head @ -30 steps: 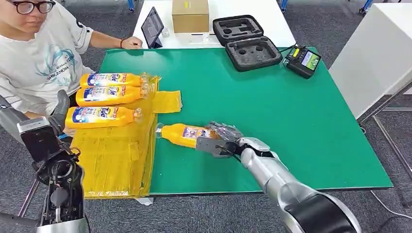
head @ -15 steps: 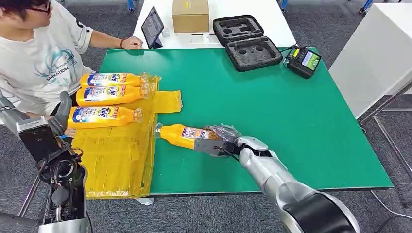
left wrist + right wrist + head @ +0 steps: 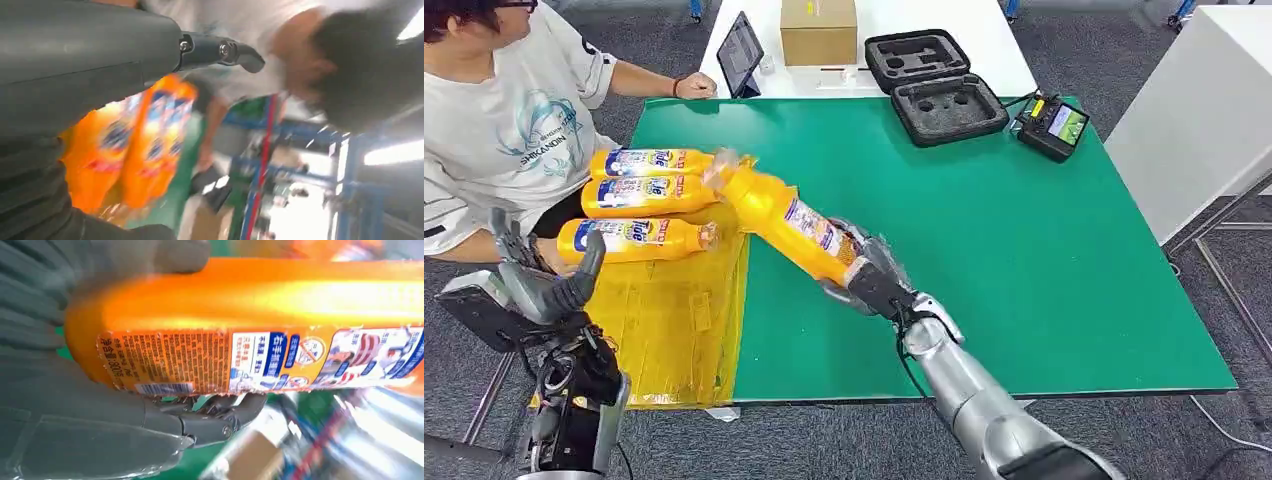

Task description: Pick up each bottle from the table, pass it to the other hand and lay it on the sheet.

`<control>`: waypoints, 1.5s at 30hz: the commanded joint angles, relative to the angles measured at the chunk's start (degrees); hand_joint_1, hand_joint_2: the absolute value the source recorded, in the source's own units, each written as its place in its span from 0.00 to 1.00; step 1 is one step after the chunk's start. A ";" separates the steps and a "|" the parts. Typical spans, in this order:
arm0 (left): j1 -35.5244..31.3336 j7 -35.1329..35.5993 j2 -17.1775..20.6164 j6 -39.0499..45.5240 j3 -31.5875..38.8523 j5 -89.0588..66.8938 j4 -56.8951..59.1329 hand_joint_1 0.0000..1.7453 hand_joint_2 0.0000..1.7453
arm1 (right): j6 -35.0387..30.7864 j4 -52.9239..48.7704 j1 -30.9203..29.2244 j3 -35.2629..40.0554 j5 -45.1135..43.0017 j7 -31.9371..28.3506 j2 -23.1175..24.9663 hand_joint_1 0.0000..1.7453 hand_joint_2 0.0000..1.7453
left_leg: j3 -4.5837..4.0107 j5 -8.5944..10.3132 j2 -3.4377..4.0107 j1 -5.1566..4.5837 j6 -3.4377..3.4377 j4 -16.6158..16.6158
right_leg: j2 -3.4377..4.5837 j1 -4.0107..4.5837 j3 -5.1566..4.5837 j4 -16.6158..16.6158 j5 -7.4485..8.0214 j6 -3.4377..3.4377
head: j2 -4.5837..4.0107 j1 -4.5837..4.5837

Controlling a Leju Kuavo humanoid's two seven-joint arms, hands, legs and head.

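My right hand grips the base of an orange bottle and holds it lifted above the green table, its neck tilted up toward the far left. Up close, the right wrist view has the bottle's label above my fingers. Three more orange bottles lie side by side on the yellow sheet at the table's left. My left hand hovers high at the left by the sheet's near part, its fingers spread and holding nothing. The blurred left wrist view catches those lying bottles.
A person in a white shirt sits at the table's left, close to the sheet and my left hand. At the far side stand a tablet, a cardboard box, an open black foam case and a small black device.
My right hand has lifted the bottle off the table and swung it up so its neck points toward the far left. My left hand has risen and its fingers have spread. The person's head has turned away.
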 commanded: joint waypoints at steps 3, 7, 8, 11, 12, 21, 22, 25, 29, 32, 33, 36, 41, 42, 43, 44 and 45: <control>2.90 2.97 1.30 -6.48 0.13 8.17 4.15 0.00 1.00 | -14.05 -25.79 9.79 5.06 -9.12 -0.09 -0.77 1.00 1.00 | 0.11 -0.12 -0.05 -0.02 -0.09 -0.04 | 0.01 -0.03 0.06 -0.02 -0.08 -0.02 | 0.00 0.00; 3.85 7.05 1.17 -8.96 -2.12 9.55 1.35 0.00 1.00 | -12.92 -21.13 8.73 5.01 -10.86 -0.09 -1.00 1.00 1.00 | 0.19 -0.20 -0.10 0.04 -0.11 0.03 | -0.02 0.01 0.19 0.01 -0.15 -0.04 | 0.00 0.00; 4.38 8.53 1.05 -10.71 -3.47 10.30 0.68 0.00 1.00 | -12.47 -18.17 8.11 5.57 -10.60 -0.09 -1.32 1.00 1.00 | 0.19 -0.19 -0.08 0.04 -0.10 0.02 | 0.00 0.01 0.19 -0.01 -0.13 -0.04 | 0.00 0.00; 4.84 9.80 1.23 -12.72 -4.89 10.89 0.13 0.00 1.00 | -11.15 -15.87 7.74 5.88 -10.74 -0.09 -1.36 1.00 1.00 | 0.19 -0.14 -0.05 0.05 -0.10 -0.04 | 0.03 0.03 0.18 -0.09 -0.06 -0.03 | 0.00 0.00; 4.84 9.80 1.23 -12.72 -4.89 10.89 0.13 0.00 1.00 | -11.15 -15.87 7.74 5.88 -10.74 -0.09 -1.36 1.00 1.00 | 0.09 -0.11 -0.07 0.00 -0.08 -0.04 | 0.00 -0.02 0.08 -0.05 -0.05 -0.01 | 0.00 0.00; 6.85 15.46 2.01 -22.15 -12.84 13.73 -2.73 0.00 1.00 | -4.02 -8.12 6.38 6.34 -15.86 -0.09 0.62 1.00 1.00 | 0.11 -0.13 -0.06 0.00 -0.08 -0.03 | 0.01 -0.01 0.10 -0.05 -0.07 -0.01 | 0.00 0.00; 6.89 16.18 2.18 -23.82 -13.87 14.35 -2.87 0.00 1.00 | -3.07 -6.46 5.85 6.41 -16.46 -0.09 1.17 1.00 1.00 | 0.25 -0.20 -0.03 0.00 -0.10 -0.02 | 0.06 -0.01 0.22 -0.03 -0.13 -0.02 | 0.00 0.00; 6.81 16.84 2.28 -25.74 -15.45 14.47 -3.06 0.00 1.00 | -2.57 -4.29 5.19 7.55 -15.90 -0.09 2.00 1.00 1.00 | 0.30 -0.23 0.05 0.02 -0.10 -0.02 | 0.15 0.01 0.27 -0.04 -0.12 -0.03 | 0.00 0.00; 6.27 18.07 2.57 -29.13 -19.15 13.37 -3.51 0.00 1.00 | -2.23 -1.99 4.81 8.52 -15.91 -0.09 3.47 1.00 1.00 | 0.07 -0.12 -0.05 0.01 -0.10 -0.02 | 0.02 0.01 0.06 -0.02 -0.05 -0.02 | 0.00 0.00; 5.91 18.50 2.78 -30.35 -20.62 12.78 -3.63 0.00 1.00 | -1.79 -0.61 4.20 9.09 -15.50 -0.09 3.67 1.00 1.00 | 0.07 -0.13 0.00 0.00 -0.10 -0.01 | 0.07 0.00 0.06 -0.02 -0.05 -0.02 | 0.00 0.00; 5.36 18.68 2.72 -30.62 -21.38 12.30 -3.23 0.00 1.00 | -1.57 0.36 3.80 9.58 -15.04 -0.09 3.86 1.00 1.00 | 0.24 -0.20 -0.02 0.01 -0.12 -0.02 | 0.08 0.01 0.22 -0.02 -0.12 -0.04 | 0.00 -0.02; 4.88 18.71 2.58 -30.64 -21.64 12.25 -2.74 0.00 1.00 | -1.81 0.64 3.77 9.89 -14.69 -0.09 4.04 1.00 1.00 | 0.21 -0.19 -0.08 -0.01 -0.12 0.00 | 0.01 -0.01 0.20 0.02 -0.14 -0.03 | 0.00 -0.02; 3.11 19.51 2.74 -32.10 -23.68 12.12 -0.84 0.00 1.00 | -1.63 4.33 2.72 12.32 -11.93 -0.09 5.22 1.00 1.00 | 0.12 -0.13 -0.06 0.01 -0.11 -0.01 | 0.02 0.01 0.11 -0.02 -0.07 -0.03 | 0.00 0.00; 3.11 19.51 2.74 -32.10 -23.68 12.12 -0.84 0.00 1.00 | -1.63 4.33 2.72 12.32 -11.93 -0.09 5.22 1.00 1.00 | 0.21 -0.17 -0.05 0.02 -0.12 -0.02 | 0.04 0.02 0.20 -0.01 -0.11 -0.04 | 0.00 -0.02; 3.11 19.51 2.74 -32.10 -23.68 12.12 -0.84 0.00 1.00 | -1.63 4.33 2.72 12.32 -11.93 -0.09 5.22 1.00 1.00 | 0.17 -0.16 -0.06 0.01 -0.11 -0.02 | 0.02 0.00 0.16 -0.01 -0.09 -0.03 | 0.00 0.00; 3.11 19.51 2.74 -32.10 -23.68 12.12 -0.84 0.00 1.00 | -1.63 4.33 2.72 12.32 -11.93 -0.09 5.22 1.00 1.00 | 0.15 -0.13 -0.07 0.01 -0.11 -0.04 | 0.01 0.01 0.14 -0.04 -0.07 -0.03 | 0.00 -0.02; 3.11 19.51 2.74 -32.10 -23.68 12.12 -0.84 0.00 1.00 | -1.63 4.33 2.72 12.32 -11.93 -0.09 5.22 1.00 1.00 | 0.07 -0.10 -0.05 -0.02 -0.09 -0.04 | 0.02 -0.02 0.06 -0.03 -0.05 -0.02 | 0.00 -0.02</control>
